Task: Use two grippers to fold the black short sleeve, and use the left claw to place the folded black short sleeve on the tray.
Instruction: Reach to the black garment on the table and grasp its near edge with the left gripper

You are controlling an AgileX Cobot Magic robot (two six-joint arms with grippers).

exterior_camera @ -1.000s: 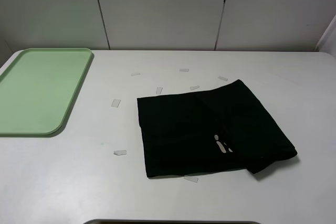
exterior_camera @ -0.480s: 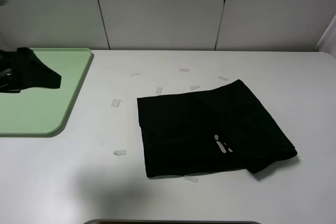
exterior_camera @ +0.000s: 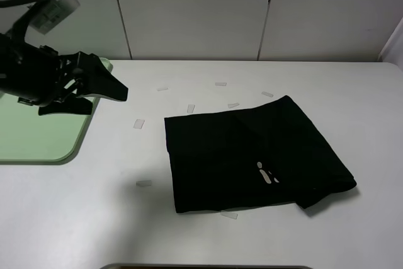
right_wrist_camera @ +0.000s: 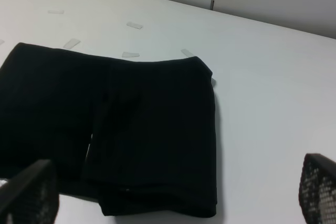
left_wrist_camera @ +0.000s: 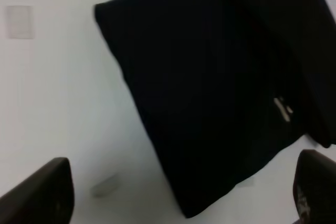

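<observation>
Left hand point(exterior_camera: 108, 100) spread wide, empty, black short sleeve point(exterior_camera: 252, 155) folded, pale lettering showing

The left arm point(exterior_camera: 31, 77) hides part of the tray point(exterior_camera: 38, 138), whose left end runs out of view.

A white table point(exterior_camera: 75, 218) is spreading out wide before me, with small clear tape strips point(exterior_camera: 139, 123) lying scattered on it. Behind it a pale panelled wall point(exterior_camera: 189, 11) is standing, dark seams point(exterior_camera: 119, 11) running down it. Soft, even light is falling over the tabletop.
</observation>
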